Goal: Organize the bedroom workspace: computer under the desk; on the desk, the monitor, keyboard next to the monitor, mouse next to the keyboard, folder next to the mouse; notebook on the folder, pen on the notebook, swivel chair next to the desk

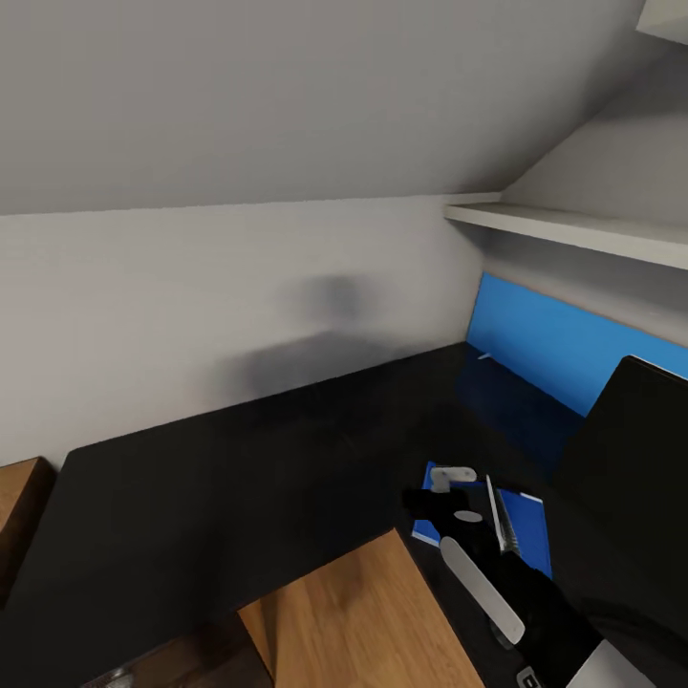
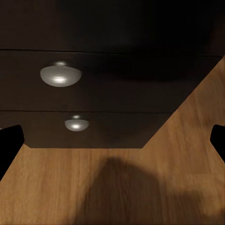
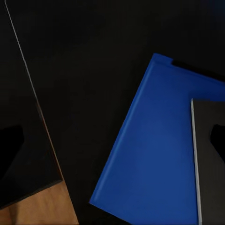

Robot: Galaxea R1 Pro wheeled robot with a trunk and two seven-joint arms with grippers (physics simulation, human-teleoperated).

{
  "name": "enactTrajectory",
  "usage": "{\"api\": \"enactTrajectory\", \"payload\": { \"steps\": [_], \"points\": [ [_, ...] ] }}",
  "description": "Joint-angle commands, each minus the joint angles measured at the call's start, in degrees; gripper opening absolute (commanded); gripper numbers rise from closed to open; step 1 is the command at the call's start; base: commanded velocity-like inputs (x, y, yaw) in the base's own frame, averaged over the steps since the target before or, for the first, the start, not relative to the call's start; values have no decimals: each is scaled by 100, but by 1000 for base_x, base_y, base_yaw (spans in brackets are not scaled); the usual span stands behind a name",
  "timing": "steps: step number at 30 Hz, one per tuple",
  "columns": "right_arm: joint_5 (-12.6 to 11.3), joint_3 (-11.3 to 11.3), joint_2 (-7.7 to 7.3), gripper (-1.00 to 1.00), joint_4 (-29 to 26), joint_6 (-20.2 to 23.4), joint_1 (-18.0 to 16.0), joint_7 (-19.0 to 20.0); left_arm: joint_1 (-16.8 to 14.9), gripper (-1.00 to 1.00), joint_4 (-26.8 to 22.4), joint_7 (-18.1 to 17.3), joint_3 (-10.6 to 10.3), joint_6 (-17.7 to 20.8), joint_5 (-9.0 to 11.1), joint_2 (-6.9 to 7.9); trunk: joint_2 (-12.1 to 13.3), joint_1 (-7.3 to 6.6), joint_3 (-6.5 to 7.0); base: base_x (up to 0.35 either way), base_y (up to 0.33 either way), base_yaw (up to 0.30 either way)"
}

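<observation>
While one bright blue folder [image 1: 528,524] lies flat on the desk [image 1: 239,478], one thin dark notebook [image 3: 211,159] rests on it beneath the right gripper [image 1: 457,506], released. Two knobs [image 2: 60,75] face the left gripper, spread wide.

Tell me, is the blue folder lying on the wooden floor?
No, the blue folder lies flat on the black desk, with the notebook on top of it.

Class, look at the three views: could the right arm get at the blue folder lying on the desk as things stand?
Probably yes: the right gripper hangs directly over the folder on the desk, jaws apart, with nothing between them.
</observation>
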Motion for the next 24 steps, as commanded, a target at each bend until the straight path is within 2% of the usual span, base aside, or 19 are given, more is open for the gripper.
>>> {"api": "enactTrajectory", "payload": {
  "steps": [1, 4, 5, 8, 9, 10, 19, 24],
  "points": [
    [-46, 33, -6, 100, -7, -10, -8, -53, -4, 100, 4, -10, -45, -20, 60, 1, -5, 1, -6, 0, 0, 13],
    [-46, 105, -5, 100, -11, -62, -8, -53, -4, 100, 4, -9, -45, -20, 60, 3, -5, 1, -6, 0, 0, 8],
    [-42, 314, -1, 100, -17, -113, -8, -56, -4, 100, 4, -6, -45, -20, 60, 5, -5, 1, -6, -7, 0, 6],
    [-41, 521, 26, 100, 2, -256, -8, -58, -4, 100, 4, -4, -45, -18, 60, 6, -5, 1, -7, -102, 0, 91],
    [-34, 719, 59, 100, 15, -450, -8, -62, -6, 100, 4, -4, -45, -19, 60, 6, -5, 1, -9, -235, 0, 207],
    [-34, 812, 68, 100, 22, -538, -8, -65, -5, 100, 4, -4, -45, -19, 60, 6, -5, 1, -11, -267, 0, 226],
    [-30, 1272, 90, 100, 26, -727, -8, -65, -4, 100, 4, -4, -45, -19, 60, 6, -5, 1, -32, -306, 0, 248],
    [-34, 1359, 92, 100, 27, -750, -8, -62, -4, 100, 4, -4, -45, -18, 60, 6, -5, 1, -45, -325, 0, 258]
  ]
}}
